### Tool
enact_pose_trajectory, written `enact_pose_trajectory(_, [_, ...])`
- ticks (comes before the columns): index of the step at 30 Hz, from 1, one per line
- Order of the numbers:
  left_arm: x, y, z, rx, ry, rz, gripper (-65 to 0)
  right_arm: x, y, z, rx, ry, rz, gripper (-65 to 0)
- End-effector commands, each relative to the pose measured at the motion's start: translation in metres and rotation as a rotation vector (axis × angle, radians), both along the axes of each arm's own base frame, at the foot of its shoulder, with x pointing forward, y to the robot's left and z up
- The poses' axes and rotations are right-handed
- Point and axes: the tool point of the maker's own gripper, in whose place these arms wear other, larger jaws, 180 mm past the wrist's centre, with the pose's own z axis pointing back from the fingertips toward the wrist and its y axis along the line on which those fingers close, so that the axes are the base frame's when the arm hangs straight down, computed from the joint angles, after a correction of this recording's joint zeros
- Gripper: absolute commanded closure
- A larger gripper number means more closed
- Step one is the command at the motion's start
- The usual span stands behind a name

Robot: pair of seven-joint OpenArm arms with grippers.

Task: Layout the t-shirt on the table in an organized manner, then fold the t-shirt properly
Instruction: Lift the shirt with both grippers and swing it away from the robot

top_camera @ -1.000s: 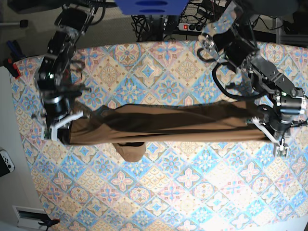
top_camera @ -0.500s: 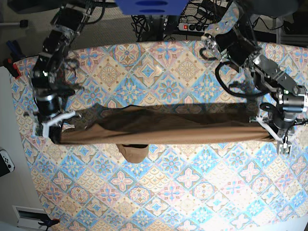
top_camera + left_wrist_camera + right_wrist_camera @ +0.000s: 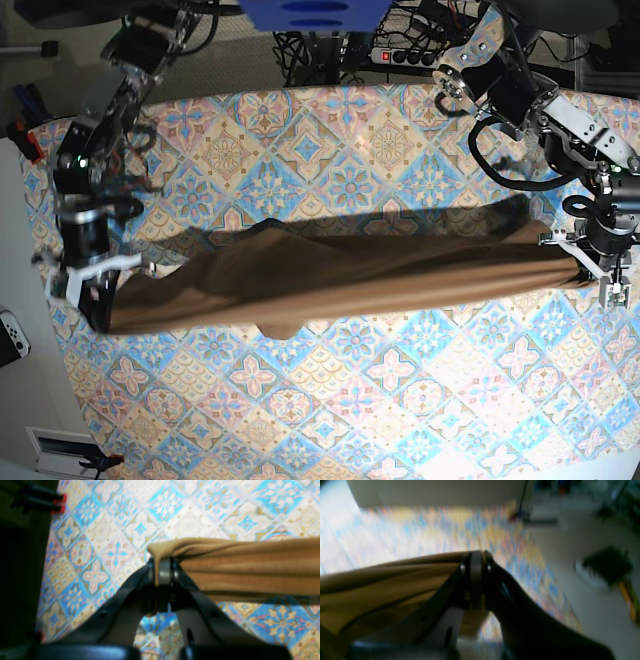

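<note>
The tan-brown t-shirt [image 3: 350, 275] hangs as a long bunched band stretched over the patterned table [image 3: 330, 400], held at both ends. My left gripper [image 3: 592, 268], on the base view's right, is shut on one end. The left wrist view shows its jaws [image 3: 162, 566] pinching the cloth [image 3: 250, 567] above the table [image 3: 112, 530]. My right gripper [image 3: 92, 298], on the base view's left, is shut on the other end. The blurred right wrist view shows that gripper [image 3: 475, 580] clamped on the shirt [image 3: 382, 587]. A small fold sags at the shirt's lower middle.
Red-tipped black clamps [image 3: 25, 135] grip the table's left edge and also show in the left wrist view [image 3: 50, 501]. A white controller [image 3: 12, 335] lies on the floor at left. A power strip [image 3: 400, 55] and cables lie behind the table.
Both grippers have moved outward, my right one also toward the table's front, pulling the shirt longer and tauter. The hanging fold under the middle has shrunk.
</note>
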Motion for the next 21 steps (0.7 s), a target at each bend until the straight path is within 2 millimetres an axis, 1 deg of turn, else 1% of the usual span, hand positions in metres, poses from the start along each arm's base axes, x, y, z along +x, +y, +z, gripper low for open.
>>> enact_pose_trajectory(1, [0.004, 0.004, 0.018, 0.028, -0.049, 0.004, 0.0, 0.006, -0.012, 0.034, -0.037, -0.093, -0.031, 0.0])
enact_pose_trajectory(3, [0.012, 0.002, 0.029, 0.025, -0.087, -0.008, 0.0, 0.022, -0.009, 0.061, -0.054, -0.125, -0.018, 0.0])
enact_pose_trajectory(6, [0.024, 0.001, 0.049, 0.023, -0.153, -0.011, 0.0, 0.041, -0.006, 0.094, -0.092, -0.122, 0.0, 0.0])
enact_pose_trajectory(8, [0.031, 0.001, 0.066, 0.024, -0.202, -0.008, 0.0, 0.051, -0.005, 0.116, -0.098, -0.124, 0.0, 0.0])
enact_pose_trajectory(11, [0.04, 0.003, 0.091, 0.033, -0.273, -0.009, 0.0, 0.061, -0.004, 0.142, -0.091, -0.12, -0.008, 0.0])
enact_pose_trajectory(14, [0.044, 0.012, 0.124, 0.064, -0.35, 0.005, 0.0, 0.066, -0.002, 0.164, -0.088, -0.12, -0.01, 0.0])
enact_pose_trajectory(16, [0.047, 0.013, 0.14, 0.07, -0.391, 0.009, 0.0, 0.068, -0.003, 0.18, -0.083, -0.139, -0.014, 0.0])
enact_pose_trajectory(19, [0.043, 0.023, 0.151, 0.102, -0.406, 0.025, 0.0, 0.069, 0.0, 0.189, -0.079, -0.156, -0.01, 0.0])
enact_pose_trajectory(21, [0.042, 0.025, 0.15, 0.107, -0.4, 0.029, 0.0, 0.069, -0.001, 0.188, -0.078, -0.153, -0.011, 0.0])
